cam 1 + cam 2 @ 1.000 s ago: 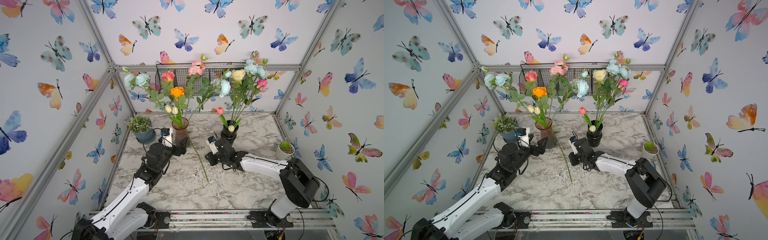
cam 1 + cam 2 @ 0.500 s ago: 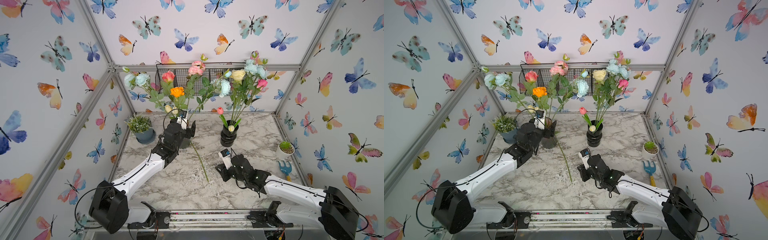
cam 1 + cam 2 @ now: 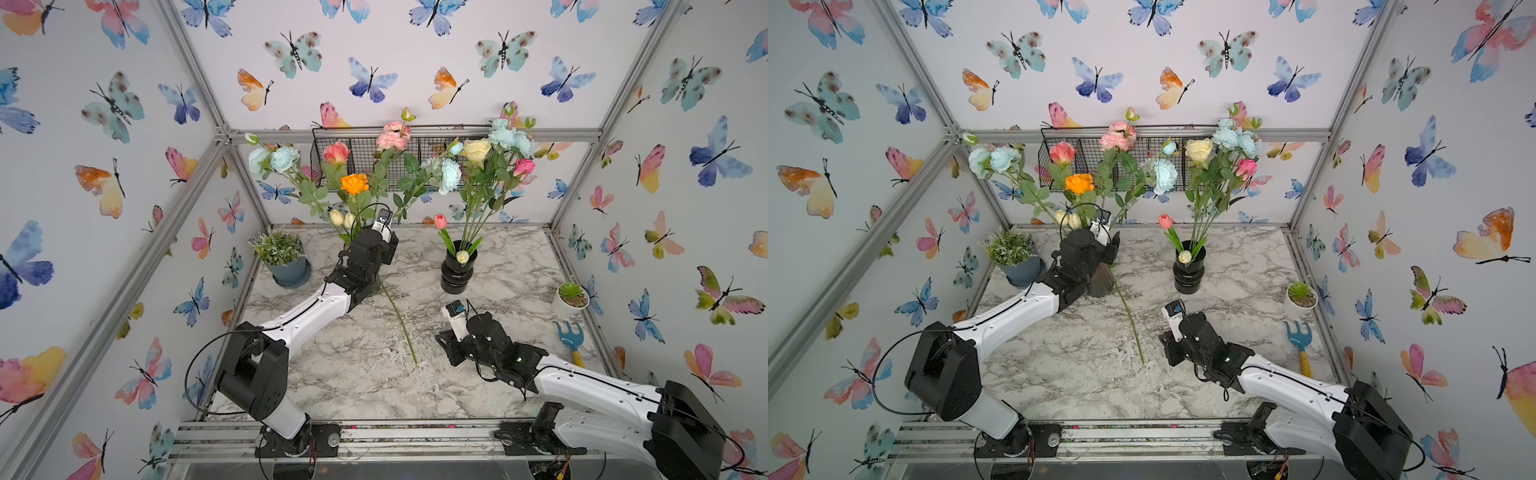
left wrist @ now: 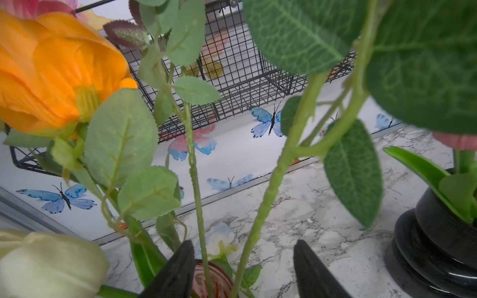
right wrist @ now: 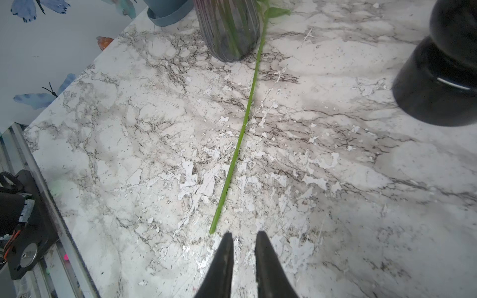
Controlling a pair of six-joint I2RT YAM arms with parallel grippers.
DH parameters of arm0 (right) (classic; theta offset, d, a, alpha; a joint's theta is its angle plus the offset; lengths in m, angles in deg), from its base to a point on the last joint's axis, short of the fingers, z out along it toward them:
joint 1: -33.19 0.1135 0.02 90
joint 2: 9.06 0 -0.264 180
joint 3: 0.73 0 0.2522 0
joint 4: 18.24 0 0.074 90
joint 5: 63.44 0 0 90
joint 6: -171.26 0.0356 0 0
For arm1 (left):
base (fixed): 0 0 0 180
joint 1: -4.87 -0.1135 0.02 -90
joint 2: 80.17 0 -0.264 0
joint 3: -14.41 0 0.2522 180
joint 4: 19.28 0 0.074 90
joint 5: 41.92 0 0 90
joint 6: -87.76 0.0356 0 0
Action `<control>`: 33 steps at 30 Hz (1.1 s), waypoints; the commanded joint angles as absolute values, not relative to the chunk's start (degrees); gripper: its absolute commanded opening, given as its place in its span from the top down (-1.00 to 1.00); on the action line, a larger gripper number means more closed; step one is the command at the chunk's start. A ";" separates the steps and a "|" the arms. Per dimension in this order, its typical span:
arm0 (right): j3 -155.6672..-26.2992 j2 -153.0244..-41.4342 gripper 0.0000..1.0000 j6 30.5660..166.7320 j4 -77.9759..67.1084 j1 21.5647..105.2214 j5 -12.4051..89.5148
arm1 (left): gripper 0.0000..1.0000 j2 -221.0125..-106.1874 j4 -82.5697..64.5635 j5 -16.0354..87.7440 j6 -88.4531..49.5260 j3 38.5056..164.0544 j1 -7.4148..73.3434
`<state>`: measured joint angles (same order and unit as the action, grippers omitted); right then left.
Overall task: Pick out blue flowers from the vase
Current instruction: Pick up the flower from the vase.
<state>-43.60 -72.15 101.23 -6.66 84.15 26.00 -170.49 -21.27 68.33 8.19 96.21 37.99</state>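
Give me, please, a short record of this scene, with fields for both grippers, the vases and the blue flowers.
left gripper: open, two green stems between its jaws, just above the mouth of the glass vase
right gripper: jaws a narrow gap apart, empty, low over the marble table
loose stem: beside the glass vase, lower end on the table, near the right gripper
blue flowers: blooms above both vases
black vase: also holds a cream rose

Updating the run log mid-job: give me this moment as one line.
left gripper: open around two stems at ribbed glass vase | right gripper: barely open, empty, beside green stem end on marble table
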 commanded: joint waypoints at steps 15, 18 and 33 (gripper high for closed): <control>-43.71 -73.17 0.65 100.73 -8.18 84.37 24.69 | 0.65 -168.24 -22.45 68.56 9.86 95.37 38.17; -44.01 -73.68 0.65 100.69 -8.57 84.35 24.97 | 0.71 -167.64 -22.43 68.08 9.98 95.33 38.18; -43.83 -74.45 0.64 100.21 -10.57 84.34 25.06 | -0.43 -171.44 -23.13 64.52 16.88 97.81 38.09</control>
